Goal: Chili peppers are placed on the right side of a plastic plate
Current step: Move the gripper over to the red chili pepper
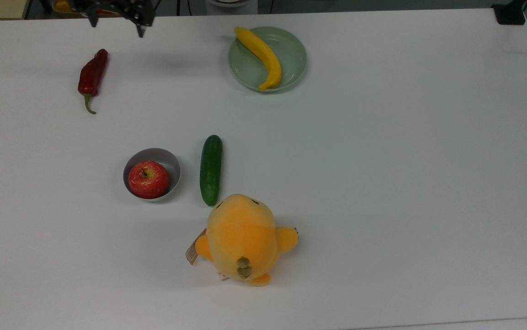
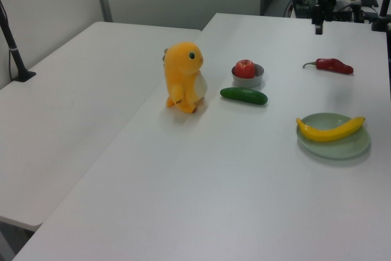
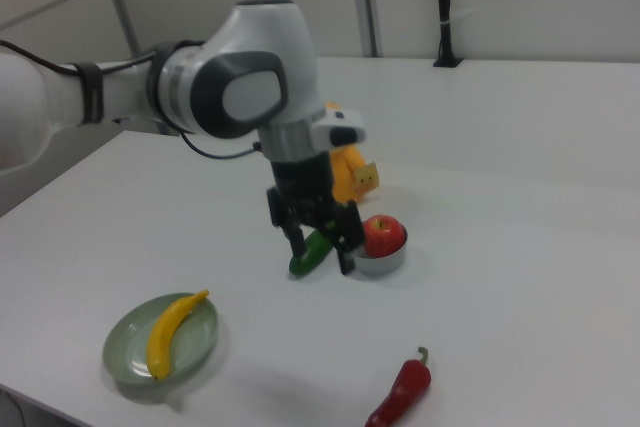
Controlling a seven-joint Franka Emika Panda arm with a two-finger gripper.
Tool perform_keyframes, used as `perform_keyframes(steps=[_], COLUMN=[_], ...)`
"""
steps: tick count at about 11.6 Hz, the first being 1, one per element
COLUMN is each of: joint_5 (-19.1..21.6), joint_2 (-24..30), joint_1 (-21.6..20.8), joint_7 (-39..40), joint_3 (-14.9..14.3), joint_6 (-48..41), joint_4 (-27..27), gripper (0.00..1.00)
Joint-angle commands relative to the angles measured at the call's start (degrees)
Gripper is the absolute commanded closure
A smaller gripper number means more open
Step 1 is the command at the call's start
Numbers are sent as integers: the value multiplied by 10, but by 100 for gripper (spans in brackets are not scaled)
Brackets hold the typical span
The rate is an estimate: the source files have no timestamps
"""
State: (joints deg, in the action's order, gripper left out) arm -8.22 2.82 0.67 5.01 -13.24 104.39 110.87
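The gripper (image 1: 116, 25) hangs above the far edge of the worktop (image 1: 382, 183) with its two fingers spread wide apart and nothing between them. The chili peppers (image 1: 92, 74), one dark red pod, lie on the bare worktop just below the gripper and a little toward the top view's left; the pod's long axis runs nearly up and down in the top view, slightly tilted, with its curved green stem pointing away from the gripper toward the near side. Nothing lies between the gripper and the chili. Well to the gripper's right in the top view sits the plastic plate (image 1: 291, 55), pale green, with a yellow banana (image 1: 261, 57) lying diagonally across its left half, one tip over the rim. Farther toward the near side stand a grey bowl (image 1: 168, 160) holding a red apple (image 1: 148, 178), a dark green cucumber (image 1: 211, 169) just beside it, and an orange plush toy (image 1: 242, 238) by the cucumber's near end. The worktop to the plate's right in the top view is open as far as the edge.
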Motion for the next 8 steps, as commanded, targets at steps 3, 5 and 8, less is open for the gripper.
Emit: perform_keyframes(steps=[3, 5, 8], joint_5=[-43, -44, -57], joint_2=[-57, -96, -145], joint_1=[36, 68, 83], joint_7=[89, 120, 140], joint_3=[-47, -47, -47], joint_6=[141, 190, 227], joint_4=[78, 77, 76], gripper=[0, 0, 0])
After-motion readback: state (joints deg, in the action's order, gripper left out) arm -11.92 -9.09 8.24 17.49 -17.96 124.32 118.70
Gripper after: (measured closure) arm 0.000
